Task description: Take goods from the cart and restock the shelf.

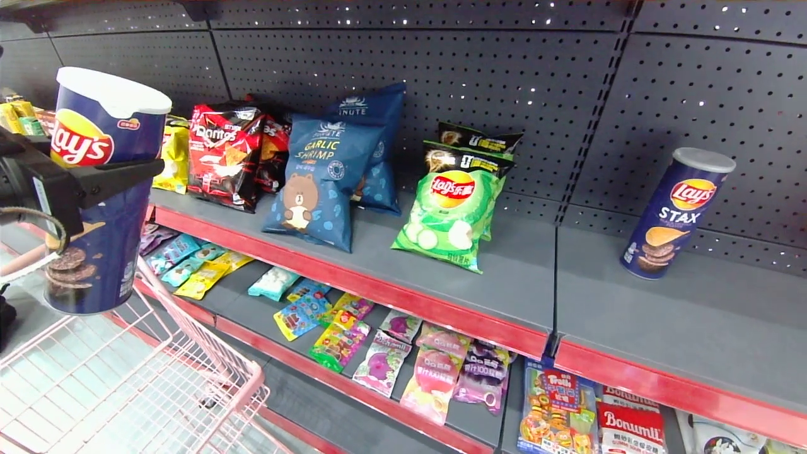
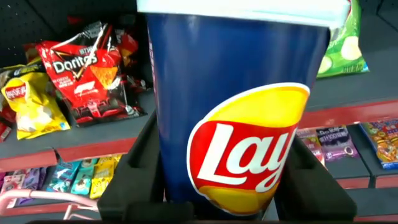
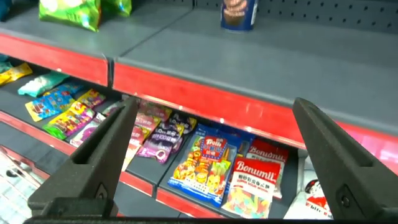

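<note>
One can (image 1: 678, 211) on the shelf (image 1: 662, 315); second can (image 1: 101, 252) clamped in left gripper (image 2: 224, 186) above the cart (image 1: 208, 372) (not yet placed); right gripper (image 3: 217, 162) spread, empty.

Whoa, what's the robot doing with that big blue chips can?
It is restocking snacks. Its left gripper is clamped around a blue chip can, holding it upright above the pink cart, next to the shelf. A matching can already stands on the right part of the shelf, apart from the chip bags. The right gripper is open and empty, in front of the lower candy shelves.
</note>
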`<state>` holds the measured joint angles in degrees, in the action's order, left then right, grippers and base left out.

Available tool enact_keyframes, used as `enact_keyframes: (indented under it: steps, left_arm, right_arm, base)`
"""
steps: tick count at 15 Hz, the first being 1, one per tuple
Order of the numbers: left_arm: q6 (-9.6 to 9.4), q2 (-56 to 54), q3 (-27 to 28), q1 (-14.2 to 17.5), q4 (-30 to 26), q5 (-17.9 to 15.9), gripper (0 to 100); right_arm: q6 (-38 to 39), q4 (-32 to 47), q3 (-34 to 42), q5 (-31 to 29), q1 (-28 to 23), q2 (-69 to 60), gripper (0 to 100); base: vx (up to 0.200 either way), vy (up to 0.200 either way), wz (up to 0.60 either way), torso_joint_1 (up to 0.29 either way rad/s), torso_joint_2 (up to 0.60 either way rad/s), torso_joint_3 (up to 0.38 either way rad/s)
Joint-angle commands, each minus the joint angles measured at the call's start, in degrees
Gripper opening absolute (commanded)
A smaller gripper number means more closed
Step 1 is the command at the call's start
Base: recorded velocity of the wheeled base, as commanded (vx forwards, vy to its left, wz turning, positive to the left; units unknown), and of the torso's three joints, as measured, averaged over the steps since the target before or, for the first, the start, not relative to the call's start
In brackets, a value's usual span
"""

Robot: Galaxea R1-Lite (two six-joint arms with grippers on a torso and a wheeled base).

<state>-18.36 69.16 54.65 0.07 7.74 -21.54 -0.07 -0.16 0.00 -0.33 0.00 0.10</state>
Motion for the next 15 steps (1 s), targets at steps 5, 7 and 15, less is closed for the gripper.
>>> enact_keyframes:
  steps: [5,7,15]
  left_arm:
    - [-0.01,0.4,0.6,-0.1,0.0,0.0,0]
    - [-0.01,0.4,0.8,-0.1,0.0,0.0,0]
    - [-0.01,1.0,0.8,-0.2,0.0,0.0,0]
  right_arm:
    - [0.0,0.0,0.0,0.0,0.0,0.0,100]
    - [0.0,0.0,0.0,0.0,0.0,0.0,100]
    - [0.0,0.0,0.0,-0.1,0.0,0.0,100]
  base:
    - [0.000,0.000,0.00,0.173,-0.36,-0.189]
    - [0.000,0.000,0.00,0.156,-0.33,-0.168]
    - [0.000,0.000,-0.30,0.007,-0.01,-0.005]
